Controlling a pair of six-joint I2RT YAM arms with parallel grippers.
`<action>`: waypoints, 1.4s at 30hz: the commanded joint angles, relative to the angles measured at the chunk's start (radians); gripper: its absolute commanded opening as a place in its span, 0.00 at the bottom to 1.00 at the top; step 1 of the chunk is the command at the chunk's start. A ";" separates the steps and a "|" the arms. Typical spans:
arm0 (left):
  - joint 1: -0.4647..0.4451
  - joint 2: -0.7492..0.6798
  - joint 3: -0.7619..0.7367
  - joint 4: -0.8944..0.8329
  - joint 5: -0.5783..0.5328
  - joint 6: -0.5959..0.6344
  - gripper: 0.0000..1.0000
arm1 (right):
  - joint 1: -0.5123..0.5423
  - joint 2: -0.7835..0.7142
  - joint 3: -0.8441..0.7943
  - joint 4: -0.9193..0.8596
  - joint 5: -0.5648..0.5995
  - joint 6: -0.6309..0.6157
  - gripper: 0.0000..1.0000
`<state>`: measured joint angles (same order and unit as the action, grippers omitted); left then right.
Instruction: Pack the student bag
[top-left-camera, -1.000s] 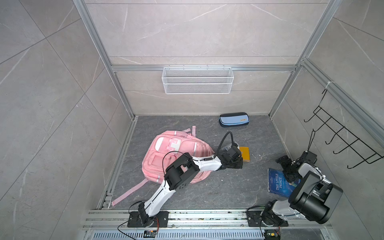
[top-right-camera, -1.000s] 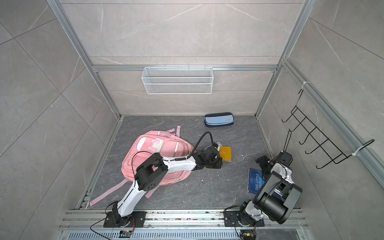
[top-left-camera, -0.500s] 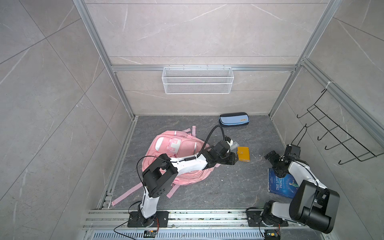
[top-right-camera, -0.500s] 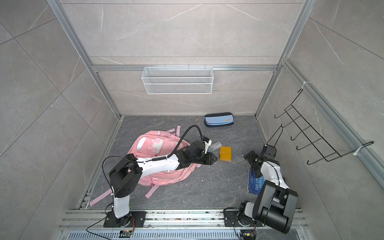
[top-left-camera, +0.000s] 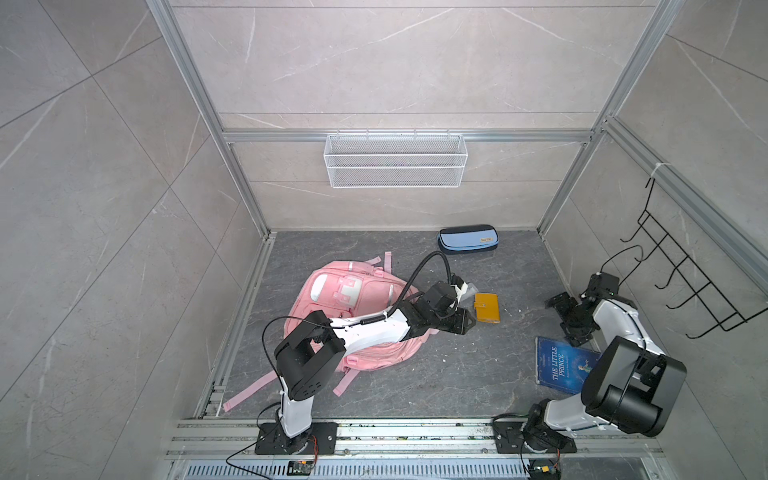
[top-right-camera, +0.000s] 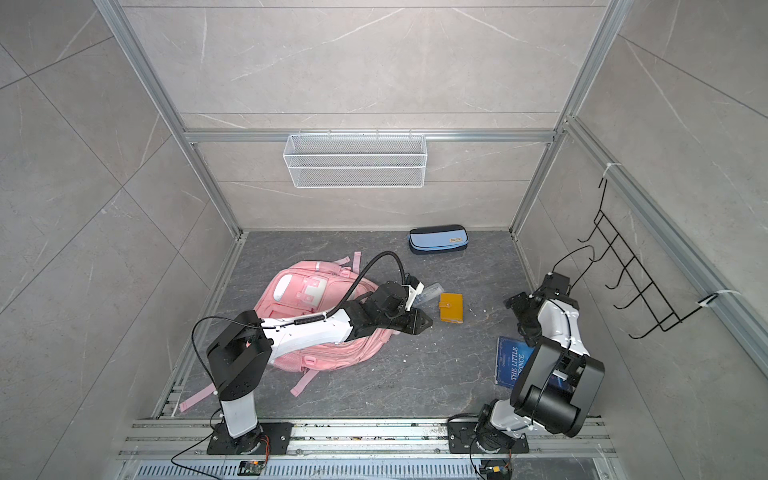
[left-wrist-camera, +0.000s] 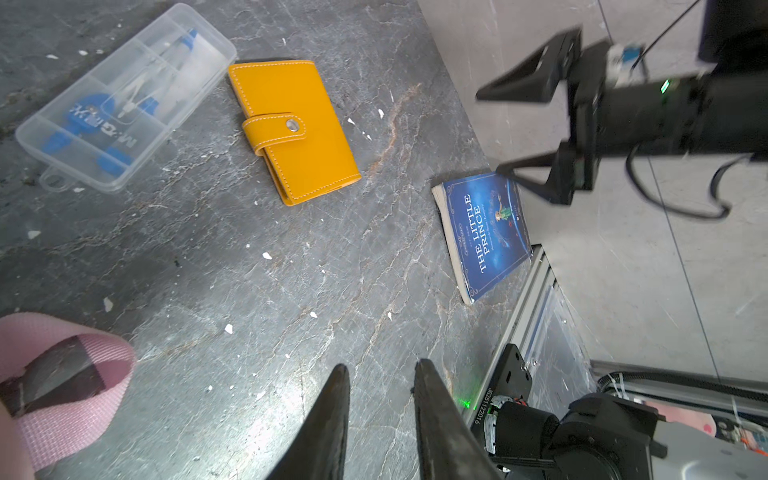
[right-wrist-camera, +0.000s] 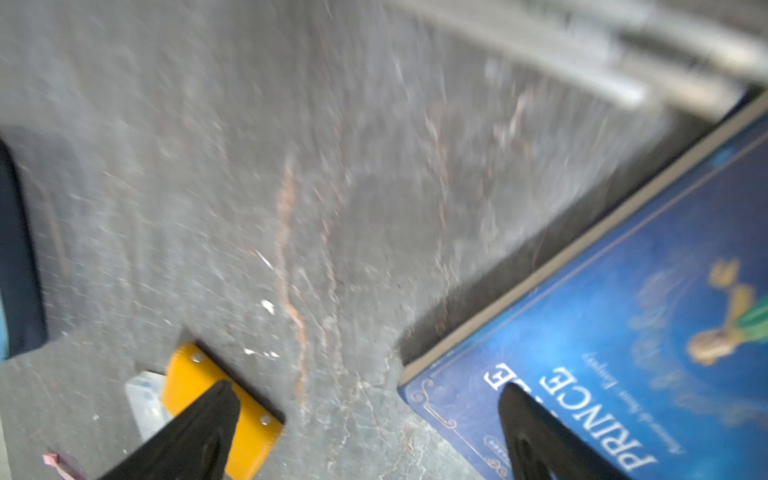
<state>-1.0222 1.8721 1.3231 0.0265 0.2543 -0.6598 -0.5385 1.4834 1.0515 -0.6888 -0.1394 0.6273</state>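
Bag (top-left-camera: 374, 286) lies left of centre on tabletop (top-left-camera: 415, 374), under left arm. Clear box (left-wrist-camera: 120, 95) holds blue pieces. Left hand (left-wrist-camera: 381, 365) slightly parted, right hand (right-wrist-camera: 368, 386) spread wide; both hold nothing.

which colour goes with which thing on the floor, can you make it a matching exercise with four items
Things:
1. student bag
2. wallet
3. book
4. pencil case

Colours:
a. light blue
b. dark blue
c. pink
d. yellow

Pairs: 1-c, 2-d, 3-b, 4-a
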 joint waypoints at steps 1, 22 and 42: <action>-0.003 -0.015 0.060 -0.011 0.055 0.049 0.31 | -0.005 0.014 0.097 -0.105 0.076 -0.081 1.00; 0.001 0.034 0.096 0.004 0.182 0.065 0.70 | -0.123 -0.377 -0.288 -0.284 0.063 0.072 1.00; 0.025 -0.078 0.041 -0.112 0.195 0.135 0.85 | -0.290 -0.404 -0.590 -0.025 0.029 0.344 1.00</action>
<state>-1.0119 1.8462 1.3640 -0.0708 0.4278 -0.5598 -0.8192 1.0527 0.4812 -0.7952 -0.0956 0.9054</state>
